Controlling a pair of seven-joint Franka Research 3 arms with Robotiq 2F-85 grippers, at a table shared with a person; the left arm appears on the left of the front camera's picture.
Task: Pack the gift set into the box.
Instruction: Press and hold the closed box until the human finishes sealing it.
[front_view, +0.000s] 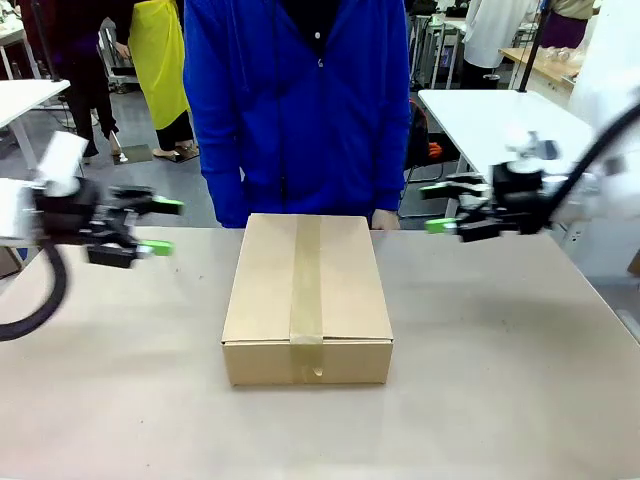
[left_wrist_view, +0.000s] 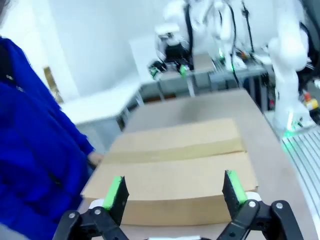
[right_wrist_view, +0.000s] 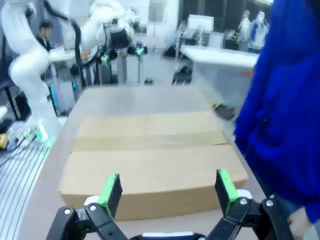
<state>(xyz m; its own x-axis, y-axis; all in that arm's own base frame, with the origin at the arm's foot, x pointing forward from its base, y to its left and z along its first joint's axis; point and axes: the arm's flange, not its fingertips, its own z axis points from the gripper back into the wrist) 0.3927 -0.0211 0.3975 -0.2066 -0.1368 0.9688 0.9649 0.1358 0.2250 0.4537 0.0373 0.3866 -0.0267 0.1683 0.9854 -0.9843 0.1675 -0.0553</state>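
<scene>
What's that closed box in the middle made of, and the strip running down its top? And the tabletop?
The box looks like plain brown cardboard, matte, with crisp folded edges. The strip seems to be tan packing tape: slightly darker, smooth, sealing the flap seam and folding over the front. The table has a dull beige surface, perhaps laminate or a paper covering; the pictures leave that open.

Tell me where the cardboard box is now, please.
In the front view the box lies closed and taped at the table's middle, between the open left gripper and right gripper, before the person.
</scene>
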